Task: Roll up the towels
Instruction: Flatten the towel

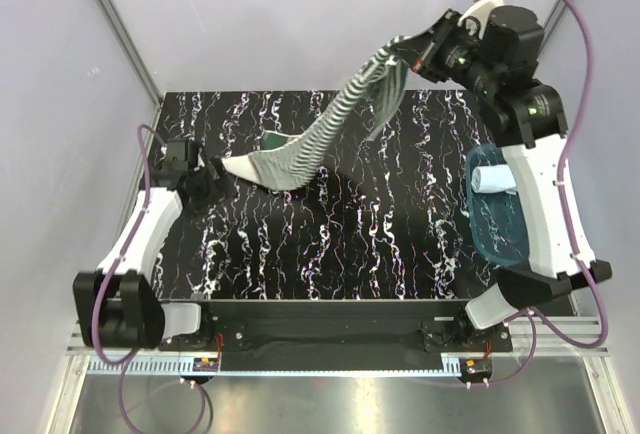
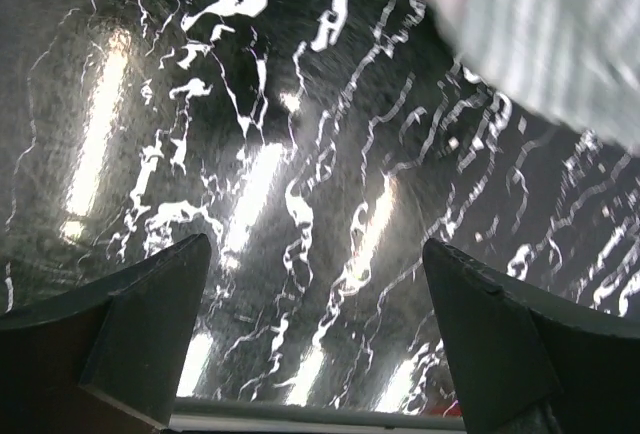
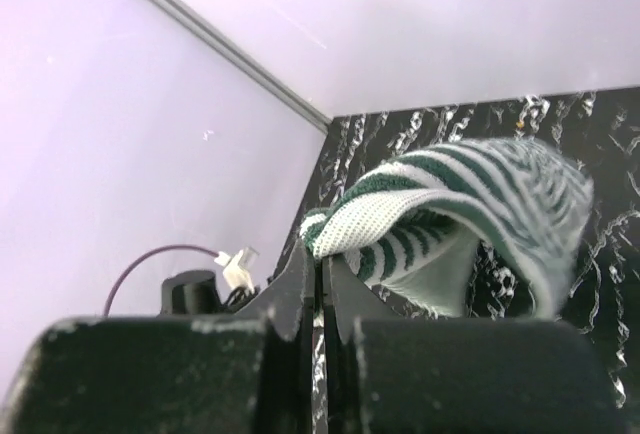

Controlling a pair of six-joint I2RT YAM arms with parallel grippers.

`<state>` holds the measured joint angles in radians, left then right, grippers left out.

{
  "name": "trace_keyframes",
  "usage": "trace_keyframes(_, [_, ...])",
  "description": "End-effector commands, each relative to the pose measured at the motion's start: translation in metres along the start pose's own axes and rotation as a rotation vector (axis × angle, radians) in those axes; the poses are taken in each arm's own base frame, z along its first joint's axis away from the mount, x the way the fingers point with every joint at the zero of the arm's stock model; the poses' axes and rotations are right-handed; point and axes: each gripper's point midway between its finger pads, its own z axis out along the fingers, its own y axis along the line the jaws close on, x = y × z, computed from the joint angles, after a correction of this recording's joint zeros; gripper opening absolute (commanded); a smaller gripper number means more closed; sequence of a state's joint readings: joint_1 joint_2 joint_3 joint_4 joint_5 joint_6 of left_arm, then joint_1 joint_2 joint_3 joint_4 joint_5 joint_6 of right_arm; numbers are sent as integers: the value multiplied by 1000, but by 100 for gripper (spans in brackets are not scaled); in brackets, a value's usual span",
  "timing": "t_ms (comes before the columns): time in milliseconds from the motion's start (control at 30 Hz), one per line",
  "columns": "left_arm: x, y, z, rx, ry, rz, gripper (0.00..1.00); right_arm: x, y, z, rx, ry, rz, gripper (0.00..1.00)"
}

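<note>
Right end effector (image 1: 412,54): pinching striped towel (image 1: 335,119), raised high. Left end effector (image 1: 212,169): spread, beside towel's lower end on counter (image 1: 350,244).

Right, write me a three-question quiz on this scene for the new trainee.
1. True or false: the right hand is shut on the striped towel, holding one end of it above the table.
2. Where is the pale blue towel? A: in the blue tray. B: spread flat in the middle. C: draped over an arm.
3. Fill the gap: the left hand is ____ and holds nothing.

Key: 1 true; 2 A; 3 open.
</note>
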<state>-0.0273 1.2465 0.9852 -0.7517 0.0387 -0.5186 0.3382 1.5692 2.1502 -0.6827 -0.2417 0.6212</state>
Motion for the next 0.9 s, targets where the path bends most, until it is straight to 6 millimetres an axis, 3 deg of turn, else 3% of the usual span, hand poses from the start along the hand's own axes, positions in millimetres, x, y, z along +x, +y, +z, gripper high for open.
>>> trace_keyframes(0, [-17, -9, 15, 13, -15, -45, 92, 51, -62, 9, 224, 147, 41, 0])
trace_keyframes(67, [-9, -13, 29, 26, 24, -68, 91, 63, -72, 8, 247, 160, 49, 0])
trace_keyframes(200, [-4, -40, 53, 84, 51, -36, 88, 82, -88, 4, 275, 190, 52, 0])
trace_keyframes(333, [20, -82, 73, 91, 108, 84, 87, 87, -92, 4, 283, 216, 36, 0])
trace_keyframes(467, [30, -104, 96, 102, 136, 102, 88, 91, -94, 2, 288, 228, 33, 0])
trace_keyframes(633, [11, -128, 109, 99, 87, 108, 91, 96, -95, -5, 287, 238, 27, 0])
trace_keyframes(867, [-11, -140, 143, 42, 54, 106, 95, 98, -92, -19, 280, 236, 23, 0])
